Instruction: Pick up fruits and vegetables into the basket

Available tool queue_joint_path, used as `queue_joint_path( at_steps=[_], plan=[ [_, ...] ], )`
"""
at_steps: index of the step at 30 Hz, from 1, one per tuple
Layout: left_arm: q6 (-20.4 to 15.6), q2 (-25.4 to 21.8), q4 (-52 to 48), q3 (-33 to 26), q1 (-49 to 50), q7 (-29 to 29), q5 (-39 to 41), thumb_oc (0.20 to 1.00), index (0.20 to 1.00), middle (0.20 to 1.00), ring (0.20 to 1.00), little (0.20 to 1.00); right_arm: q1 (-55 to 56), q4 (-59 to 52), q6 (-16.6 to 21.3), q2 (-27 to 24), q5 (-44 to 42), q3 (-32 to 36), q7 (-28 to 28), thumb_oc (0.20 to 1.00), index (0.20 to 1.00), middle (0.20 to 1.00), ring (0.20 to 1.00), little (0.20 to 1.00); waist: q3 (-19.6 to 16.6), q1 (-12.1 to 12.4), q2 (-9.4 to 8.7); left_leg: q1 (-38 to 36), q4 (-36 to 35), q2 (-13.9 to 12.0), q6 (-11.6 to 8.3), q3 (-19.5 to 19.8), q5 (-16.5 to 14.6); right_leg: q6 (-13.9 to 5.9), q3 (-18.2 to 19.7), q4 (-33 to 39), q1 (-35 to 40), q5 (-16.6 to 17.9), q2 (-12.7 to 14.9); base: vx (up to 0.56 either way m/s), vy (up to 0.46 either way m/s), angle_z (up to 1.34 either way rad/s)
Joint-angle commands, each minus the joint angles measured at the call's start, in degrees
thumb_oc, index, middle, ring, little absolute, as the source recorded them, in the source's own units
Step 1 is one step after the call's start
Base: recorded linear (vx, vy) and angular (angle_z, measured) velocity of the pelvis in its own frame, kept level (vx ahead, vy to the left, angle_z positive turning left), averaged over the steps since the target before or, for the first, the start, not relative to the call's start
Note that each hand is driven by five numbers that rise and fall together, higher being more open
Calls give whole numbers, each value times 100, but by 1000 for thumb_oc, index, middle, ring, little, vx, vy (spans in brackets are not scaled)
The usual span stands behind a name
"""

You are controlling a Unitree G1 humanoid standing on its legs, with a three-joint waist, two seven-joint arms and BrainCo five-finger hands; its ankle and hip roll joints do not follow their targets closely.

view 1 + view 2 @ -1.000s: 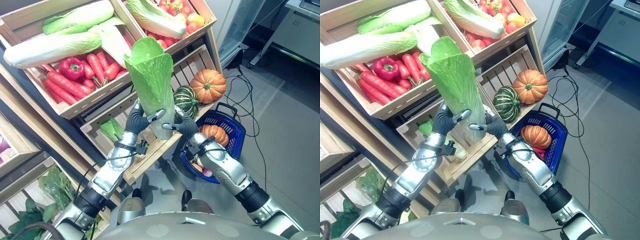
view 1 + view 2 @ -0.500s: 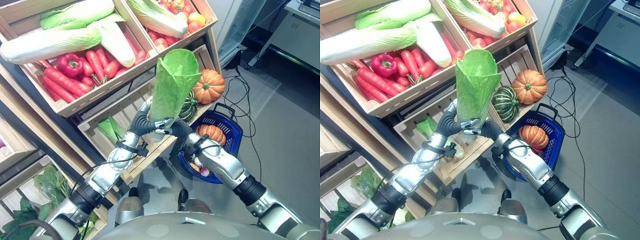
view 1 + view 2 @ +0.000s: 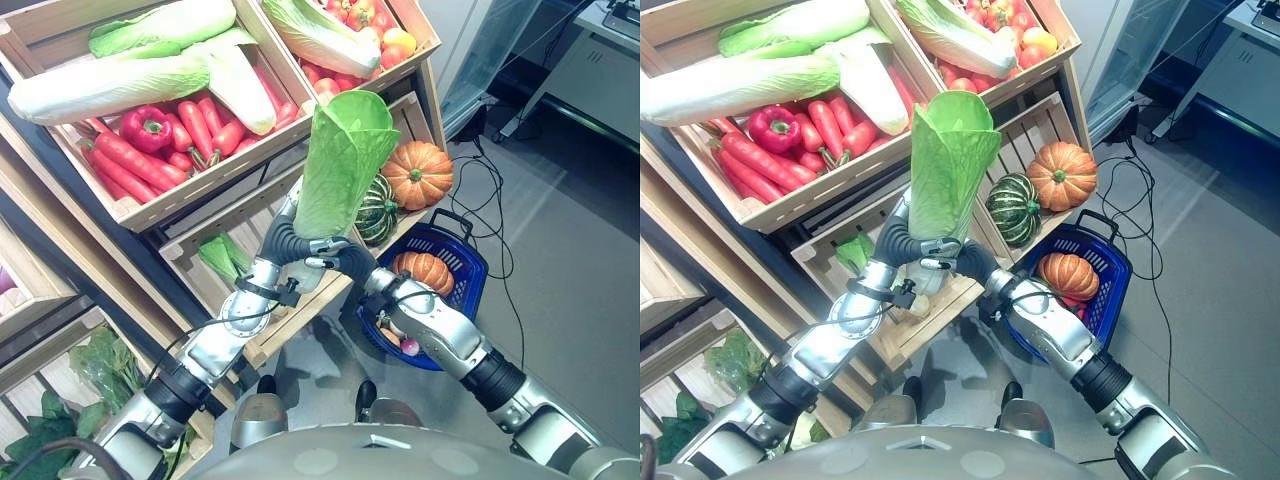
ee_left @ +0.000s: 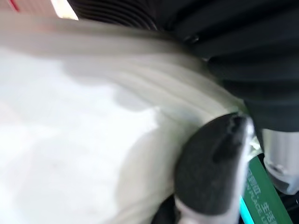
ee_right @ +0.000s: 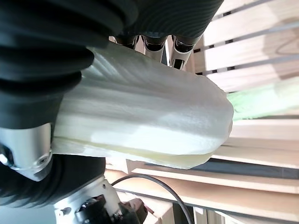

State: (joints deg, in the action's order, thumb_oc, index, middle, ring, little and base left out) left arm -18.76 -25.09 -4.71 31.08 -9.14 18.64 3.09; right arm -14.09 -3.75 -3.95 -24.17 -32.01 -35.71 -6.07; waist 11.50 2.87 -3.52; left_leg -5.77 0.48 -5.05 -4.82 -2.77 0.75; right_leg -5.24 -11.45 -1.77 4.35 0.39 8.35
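A tall napa cabbage [image 3: 340,160] with green leaves and a white base [image 5: 140,121] stands upright in front of the shelves. My right hand [image 3: 345,262] clasps its white base, fingers curled round it, and my left hand is opening at the other side. The thumb [image 4: 212,154] of the left hand is still against the pale stalk [image 4: 84,140]. A blue basket [image 3: 470,262] sits on the floor to the right, below the cabbage, holding an orange pumpkin [image 3: 425,268] and some small produce.
Wooden crates hold more napa cabbages [image 3: 130,80], carrots [image 3: 205,125], a red pepper [image 3: 148,128] and tomatoes [image 3: 350,12]. A lower shelf carries an orange pumpkin [image 3: 418,172] and a dark green squash [image 3: 375,210]. Leafy greens [image 3: 105,365] lie at lower left. Open floor lies right.
Both hands have carried the cabbage to the right, away from the carrot crate and over the lower shelf towards the basket, and its top now leans right. In the last half second it barely moved.
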Motion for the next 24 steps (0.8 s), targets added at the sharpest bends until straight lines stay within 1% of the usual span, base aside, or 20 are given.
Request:
queue_joint_path(
  at_steps=[1,2,5,6,9,11,12,13,14,16,17,18,21,23,24],
  plan=[
    [-83,23,-148,-369,-31,216,369,1000,1000,1000,1000,1000,-251,-1257,364,87,-246,612,170,200,200,200,200,200,1,18,-59,-38,389,-186,142,-184,-859,-609,170,-227,147,-337,540,0,0,0],
    [-103,21,-172,-557,144,270,426,1000,1000,1000,1000,1000,-191,-1480,260,21,-291,863,241,200,200,200,200,200,4,16,-56,-35,381,-186,144,-188,-856,-600,171,-224,146,-341,532,0,0,0],
    [-113,6,-239,-844,389,496,401,1000,1000,1000,1000,1000,-30,-1775,217,-100,-297,1251,359,200,200,200,200,200,-1,8,-57,-36,362,-194,143,-199,-843,-584,164,-227,143,-344,516,-3,-12,0],
    [-155,-23,-253,-1035,509,634,373,1000,1000,1000,1000,1000,47,-1940,170,-182,-334,1473,411,200,200,200,200,200,0,0,-59,-30,357,-198,139,-208,-835,-576,163,-231,136,-346,508,0,0,0],
    [-220,-80,-248,-1363,688,806,407,1000,1000,1000,1000,1000,224,-2188,150,-363,-343,1850,484,200,200,200,200,200,2,-18,-60,-16,348,-201,131,-214,-824,-557,163,-242,119,-361,497,0,0,0],
    [-298,-140,-212,-1690,890,892,466,1000,1000,1000,1000,1000,473,-2328,287,-536,-358,2219,552,200,200,200,200,200,7,-41,-53,-2,341,-196,128,-217,-816,-540,174,-254,100,-376,484,0,0,0],
    [-306,-150,-209,-1739,925,911,454,1000,1000,1000,1000,1000,526,-2346,297,-560,-373,2282,551,200,200,200,200,200,4,-45,-52,0,339,-198,127,-217,-815,-541,175,-256,96,-377,482,0,0,0],
    [-355,-178,-214,-1920,1054,965,441,1000,1000,1000,1000,1000,698,-2398,368,-648,-415,2509,573,200,200,200,200,200,1,-61,-47,10,327,-200,123,-225,-807,-535,181,-259,82,-385,480,0,0,0],
    [-364,-183,-226,-1952,1085,973,442,1000,1000,1000,1000,1000,737,-2410,378,-662,-418,2551,571,200,200,200,200,200,-1,-63,-44,14,323,-200,122,-228,-804,-534,183,-259,77,-388,479,0,0,0],
    [-468,-204,-210,-2177,1266,1025,390,1000,1000,1000,1000,1000,993,-2438,492,-753,-408,2841,638,200,200,200,200,200,5,-79,-35,26,301,-209,115,-242,-789,-528,179,-264,57,-397,477,0,0,0],
    [-529,-207,-187,-2276,1343,991,400,1000,1000,1000,1000,1000,1119,-2424,523,-752,-390,2976,624,200,200,200,200,200,6,-91,-33,32,291,-213,111,-250,-782,-529,177,-272,45,-401,477,-34,-13,0],
    [-558,-212,-160,-2440,1470,820,444,1000,1000,1000,1000,1000,1330,-2388,522,-749,-362,3179,682,200,200,200,200,200,11,-118,-29,46,281,-222,102,-265,-772,-531,177,-296,16,-413,471,-36,-17,0],
    [-637,-245,-160,-2623,1674,349,490,1000,1000,1000,1000,1000,1642,-2242,526,-749,-237,3522,867,200,200,200,200,200,38,-172,-23,99,302,-236,99,-306,-759,-533,180,-348,-52,-435,463,-47,-27,0],
    [-613,-310,-180,-2660,1780,-120,588,1000,1000,1000,1000,1000,1843,-2039,557,-757,-141,3747,1079,200,200,200,200,200,95,-222,-6,176,340,-256,102,-341,-749,-529,193,-422,-160,-452,445,-108,-49,0],
    [-592,-397,-157,-2647,1812,-464,719,1000,1000,1000,1000,1000,1953,-1740,655,-781,16,3894,1310,200,200,200,200,200,193,-264,23,289,415,-277,103,-373,-739,-519,206,-530,-308,-471,428,-186,-48,-3]
  ],
)
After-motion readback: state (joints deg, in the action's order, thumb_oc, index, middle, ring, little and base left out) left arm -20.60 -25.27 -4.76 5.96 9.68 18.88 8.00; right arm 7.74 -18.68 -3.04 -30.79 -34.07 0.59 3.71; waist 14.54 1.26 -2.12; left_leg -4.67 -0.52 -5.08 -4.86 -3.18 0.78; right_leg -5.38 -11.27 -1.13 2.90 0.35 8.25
